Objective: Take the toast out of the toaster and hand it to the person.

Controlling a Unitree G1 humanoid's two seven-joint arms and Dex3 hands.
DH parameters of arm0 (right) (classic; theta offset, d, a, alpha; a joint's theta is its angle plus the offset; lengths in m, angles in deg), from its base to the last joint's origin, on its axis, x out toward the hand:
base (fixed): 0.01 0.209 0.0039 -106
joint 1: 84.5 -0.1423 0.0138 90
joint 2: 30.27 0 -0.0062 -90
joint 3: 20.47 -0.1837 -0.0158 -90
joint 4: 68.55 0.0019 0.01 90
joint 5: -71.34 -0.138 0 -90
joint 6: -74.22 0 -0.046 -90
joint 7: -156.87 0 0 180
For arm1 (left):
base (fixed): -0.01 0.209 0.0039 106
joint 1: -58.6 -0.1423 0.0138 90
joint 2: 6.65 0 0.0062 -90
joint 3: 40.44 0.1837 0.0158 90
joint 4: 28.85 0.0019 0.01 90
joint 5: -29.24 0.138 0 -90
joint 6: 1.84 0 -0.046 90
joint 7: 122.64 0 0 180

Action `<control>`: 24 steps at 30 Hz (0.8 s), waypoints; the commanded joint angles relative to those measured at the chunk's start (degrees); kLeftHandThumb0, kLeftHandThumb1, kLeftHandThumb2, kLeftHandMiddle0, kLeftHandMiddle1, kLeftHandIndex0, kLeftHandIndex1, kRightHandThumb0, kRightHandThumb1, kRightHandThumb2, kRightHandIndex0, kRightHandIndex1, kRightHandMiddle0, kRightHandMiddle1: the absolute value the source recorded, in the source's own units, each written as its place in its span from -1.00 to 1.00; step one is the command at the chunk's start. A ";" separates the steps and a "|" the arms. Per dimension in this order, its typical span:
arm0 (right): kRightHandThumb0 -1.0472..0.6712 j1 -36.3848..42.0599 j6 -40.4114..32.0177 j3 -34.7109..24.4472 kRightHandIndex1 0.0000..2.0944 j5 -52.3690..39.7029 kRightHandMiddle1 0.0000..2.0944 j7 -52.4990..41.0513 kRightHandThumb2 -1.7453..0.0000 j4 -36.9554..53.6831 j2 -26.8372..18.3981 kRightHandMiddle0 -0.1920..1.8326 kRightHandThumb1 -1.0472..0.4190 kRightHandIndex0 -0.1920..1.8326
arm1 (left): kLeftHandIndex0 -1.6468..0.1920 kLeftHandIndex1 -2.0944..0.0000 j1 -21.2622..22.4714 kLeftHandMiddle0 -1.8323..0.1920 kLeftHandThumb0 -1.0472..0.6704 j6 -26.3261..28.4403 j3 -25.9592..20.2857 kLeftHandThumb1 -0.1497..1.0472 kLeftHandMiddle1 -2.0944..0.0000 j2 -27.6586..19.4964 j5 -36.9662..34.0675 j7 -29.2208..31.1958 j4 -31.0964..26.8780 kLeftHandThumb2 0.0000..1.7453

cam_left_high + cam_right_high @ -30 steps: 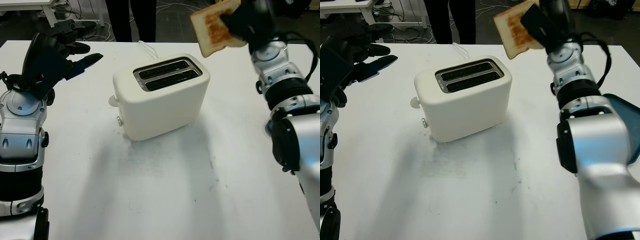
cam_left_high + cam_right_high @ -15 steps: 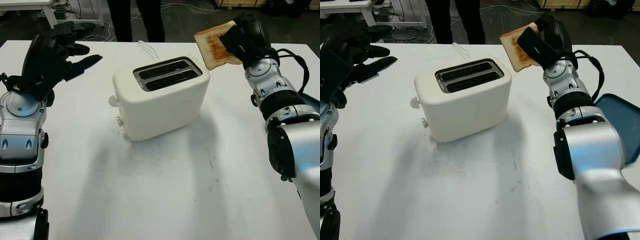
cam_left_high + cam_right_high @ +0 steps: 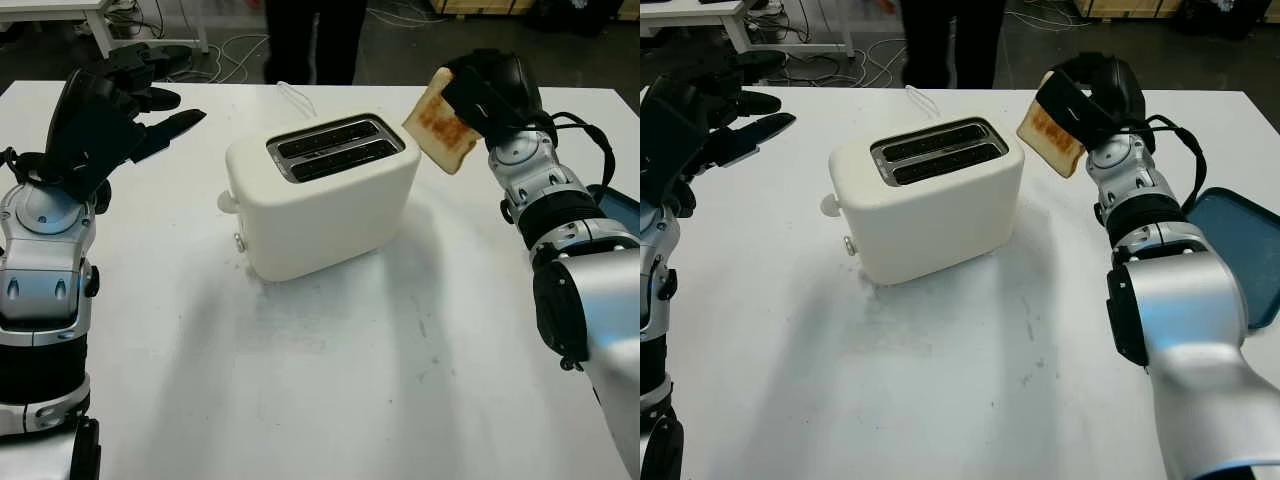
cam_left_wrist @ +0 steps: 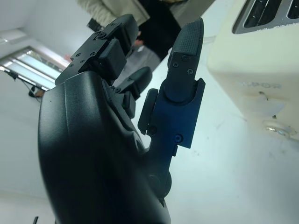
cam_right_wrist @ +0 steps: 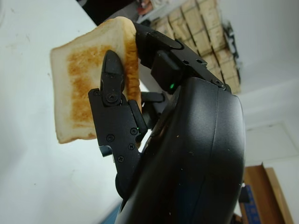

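1. At the table's far left, the robot's left hand (image 3: 105,120) is raised above the white table (image 3: 330,380), open and holding nothing, its black fingers (image 4: 184,65) pointing toward the toaster.

2. At centre stands the cream two-slot toaster (image 3: 320,195), turned at an angle on the table, both slots showing dark, a small knob (image 3: 226,203) and a button on its left end; a white cord (image 3: 293,97) trails off behind it.

3. Behind the far edge of the table, a person in dark trousers (image 3: 315,40) stands on the floor among loose cables.

4. To the right of the toaster, the right hand (image 3: 490,92) is held in the air beside the toaster's top right corner, its fingers (image 5: 112,88) clamped on a slice of toast (image 3: 440,132). The toast is tilted, browned face toward the camera, clear of the slots and close to the toaster without plainly touching it.

5. At the far right edge, a blue tray (image 3: 1235,250) lies on the table beside the right arm.
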 commanded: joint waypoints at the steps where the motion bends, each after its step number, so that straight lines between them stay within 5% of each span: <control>1: 0.00 0.67 0.46 -0.34 0.67 -0.44 0.51 -0.09 0.64 -0.20 0.22 -0.40 -0.83 -0.23 | 0.16 0.88 -0.64 0.52 -0.36 -0.13 -0.36 0.79 0.22 -0.14 0.05 -0.17 -0.81 -0.96; 7: -0.02 0.43 0.15 -0.57 0.67 -0.61 0.63 -0.92 0.62 -0.17 0.21 -0.47 -0.83 -0.20 | 0.16 0.88 -0.63 0.52 -0.37 0.03 -0.48 0.79 0.22 -0.05 -0.05 -0.25 -0.81 -0.97; 11: -0.04 0.29 0.15 -0.55 0.67 -0.63 0.17 -1.11 0.63 -0.05 0.16 -0.37 -0.83 -0.29 | 0.16 0.88 -0.61 0.52 -0.36 -0.06 -0.45 0.79 0.22 -0.06 -0.05 -0.25 -0.74 -0.97; 17: -0.01 0.62 1.52 0.59 0.67 0.39 0.35 -1.48 0.60 -0.12 -0.37 -0.38 -0.83 -0.29 | 0.16 0.88 -0.56 0.52 -0.37 -0.03 -0.49 0.79 0.22 -0.02 -0.26 -0.12 -0.71 -0.97; 20: -0.05 0.19 0.43 0.29 0.67 0.03 0.29 -1.33 0.58 -0.01 -0.01 -0.38 -0.83 -0.29 | 0.16 0.88 -0.54 0.52 -0.38 -0.02 -0.37 0.79 0.21 -0.14 -0.03 -0.17 -0.74 -0.97; 24: -0.04 -0.06 0.25 0.99 0.67 0.70 -0.03 -1.77 0.56 0.02 -0.20 -0.33 -0.83 -0.35 | 0.16 0.88 -0.38 0.52 -0.38 0.12 -0.23 0.79 0.21 -0.29 0.11 -0.09 -0.76 -0.97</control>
